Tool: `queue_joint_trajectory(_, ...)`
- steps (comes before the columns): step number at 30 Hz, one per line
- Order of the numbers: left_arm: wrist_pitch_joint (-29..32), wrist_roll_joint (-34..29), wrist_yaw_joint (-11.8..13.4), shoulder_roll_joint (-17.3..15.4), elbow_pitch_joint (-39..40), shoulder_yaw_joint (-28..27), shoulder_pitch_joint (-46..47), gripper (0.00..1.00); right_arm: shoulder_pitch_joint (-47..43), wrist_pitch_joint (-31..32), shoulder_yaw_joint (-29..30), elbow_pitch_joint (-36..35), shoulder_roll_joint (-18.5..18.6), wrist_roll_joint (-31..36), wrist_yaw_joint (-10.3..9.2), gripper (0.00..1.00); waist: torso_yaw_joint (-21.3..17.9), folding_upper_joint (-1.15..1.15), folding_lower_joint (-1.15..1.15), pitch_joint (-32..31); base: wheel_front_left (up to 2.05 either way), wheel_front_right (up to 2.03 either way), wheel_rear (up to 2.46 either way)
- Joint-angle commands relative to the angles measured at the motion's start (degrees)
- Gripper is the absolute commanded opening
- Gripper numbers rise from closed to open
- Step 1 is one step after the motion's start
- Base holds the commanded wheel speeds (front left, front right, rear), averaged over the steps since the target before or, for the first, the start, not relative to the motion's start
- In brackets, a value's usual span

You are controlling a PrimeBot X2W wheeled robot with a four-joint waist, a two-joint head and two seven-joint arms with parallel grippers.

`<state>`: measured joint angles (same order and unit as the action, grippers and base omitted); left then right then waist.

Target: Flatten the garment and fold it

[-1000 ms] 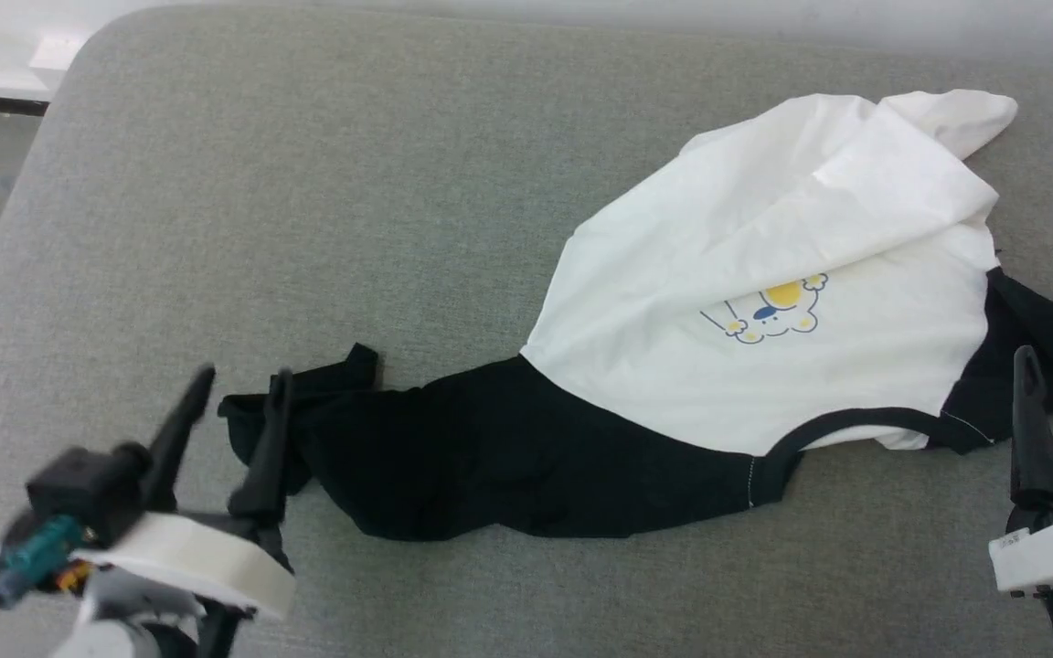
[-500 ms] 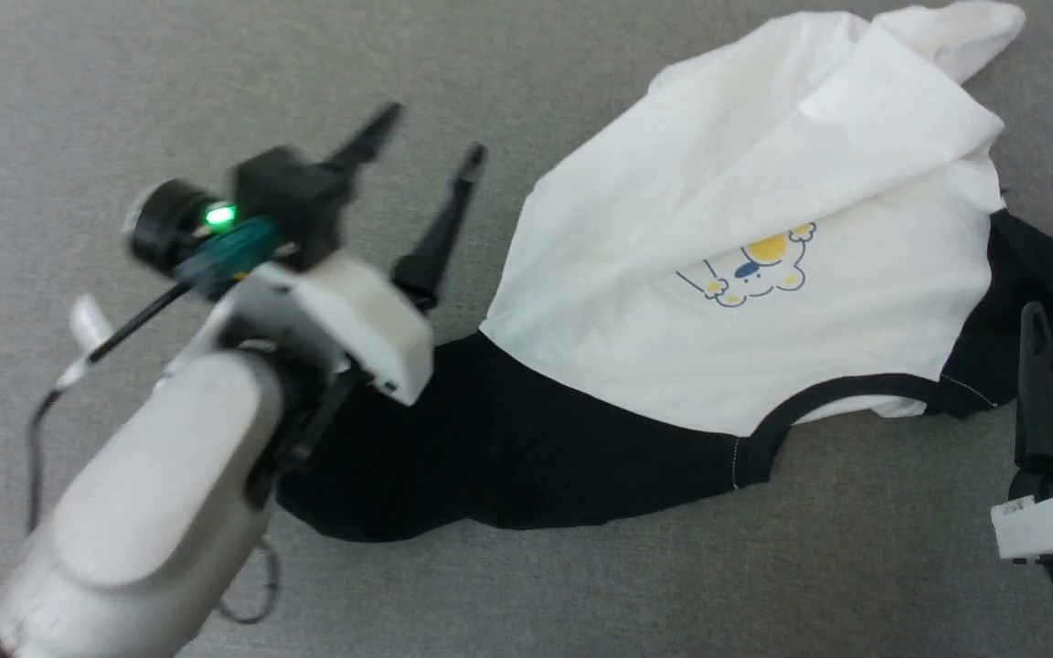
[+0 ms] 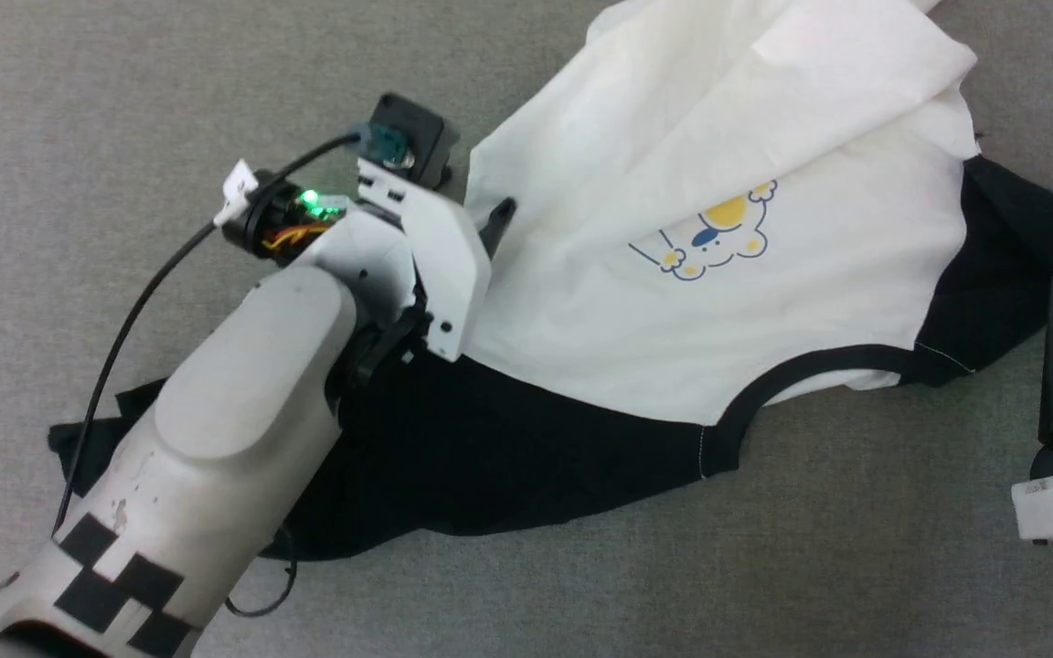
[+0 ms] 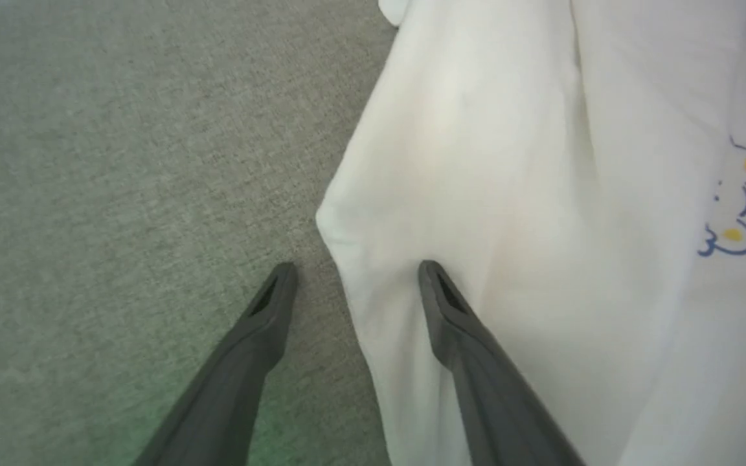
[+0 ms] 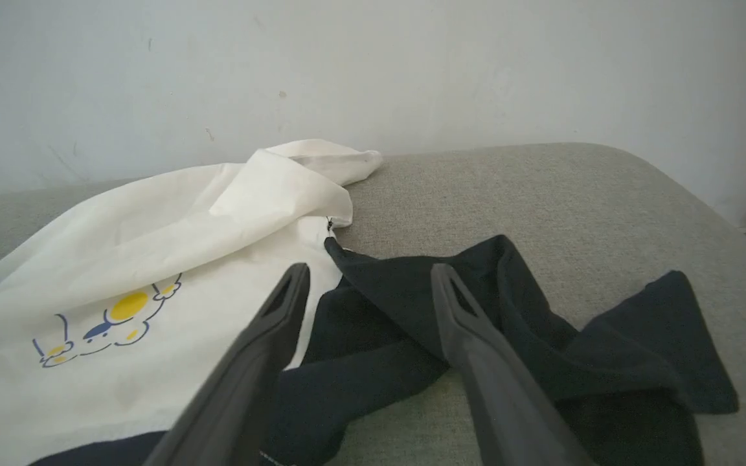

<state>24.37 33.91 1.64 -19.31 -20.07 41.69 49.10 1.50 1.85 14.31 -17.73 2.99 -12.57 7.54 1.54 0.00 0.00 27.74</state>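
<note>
- A second ago the left gripper [image 4: 357, 268] sat at the lower left by the cuff. It has since swung up across the black sleeve [image 3: 508, 457] to the white body's left edge. The head camera has also dipped closer.
- The right gripper [image 5: 370, 268] has stayed at the lower right.
- The garment [image 3: 673, 302] lies crumpled on the cushion [image 3: 124, 137]. Its white body is at the upper right, one sleeve stretches toward the lower left under the left arm, and the other is bunched at the right.
- Bare cushion lies open left of the garment. In the right wrist view its rounded corner ends near a wall [image 5: 373, 65].
- Left fingers are apart and straddle the white edge, one over cushion, one over cloth. They grip nothing; contact is unclear.
- Right fingers are apart above the bunched sleeve, holding nothing.
</note>
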Motion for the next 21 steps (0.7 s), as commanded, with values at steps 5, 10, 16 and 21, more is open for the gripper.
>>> queue_joint_trajectory(5, 0.2, 0.5, -3.3, 2.2, -4.7, 2.2, 1.2, 0.00, 1.2, 0.1, 0.2, -0.3, -0.1, 0.4, -0.05, 1.00, -0.7, 0.00, 0.00, 1.2, 0.00, 0.00, 0.00)
queue_joint_trajectory(10, -3.5, -0.1, -4.5, 2.3, -4.7, 1.3, 5.0, 0.00, 1.6, 0.2, 0.5, -0.5, -0.1, 0.5, -0.05, 1.00, -0.6, 0.00, 0.00, 1.3, 0.00, 0.00, 0.00)
queue_joint_trajectory(16, -6.4, -1.9, -4.4, -1.4, -2.7, -2.5, 13.0, 0.00, 2.5, -0.1, -0.1, -1.3, -0.1, 0.0, -0.05, 1.00, -1.8, 0.00, 0.00, 3.5, 0.00, 0.00, 0.00)
queue_joint_trajectory(21, -7.4, -3.2, -3.9, -5.2, -3.9, -5.0, 18.1, 0.00, 3.0, -0.8, -0.1, -0.8, -0.1, -0.7, -0.05, 1.00, -3.6, 0.00, 0.00, 6.3, 0.00, 0.00, 0.00)
